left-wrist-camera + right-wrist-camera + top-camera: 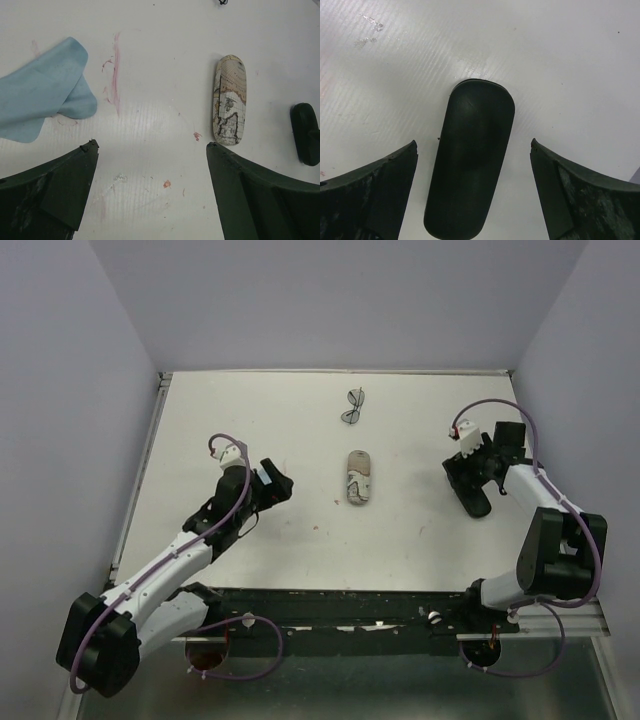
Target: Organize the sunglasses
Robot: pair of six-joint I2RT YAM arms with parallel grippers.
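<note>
Straddling the black case [470,165], the right pincer [472,144] hangs apart, gripping nothing; left pincer [150,145] apart too. One pair of sunglasses [353,406] lies far-centre on the bench [250,420]. Next, probably: clamp that case.

Blue cloth [40,95] partly off-frame; sunglasses [353,407] too small for detail.

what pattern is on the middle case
The case has an old map print in cream and tan, clearest in the left wrist view.
</note>
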